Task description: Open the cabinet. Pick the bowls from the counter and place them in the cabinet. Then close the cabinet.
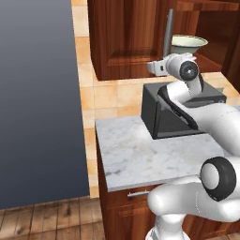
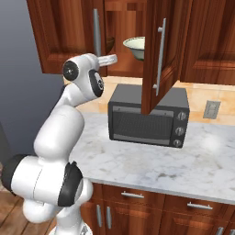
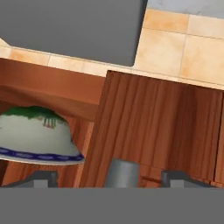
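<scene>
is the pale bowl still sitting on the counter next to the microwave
No, the pale bowl sits inside the open cabinet, above the microwave, not on the counter.

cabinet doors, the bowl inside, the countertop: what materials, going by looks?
Cabinet: dark reddish-brown wood, visible grain, metal-looking silver handles.
Pale bowl: probably glazed ceramic, glossy cream-green with a painted blue band.
Counter: polished marble look, white-grey veining.

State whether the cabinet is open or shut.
Open: the cabinet has one door swung outward, exposing a bowl on its shelf.
</scene>
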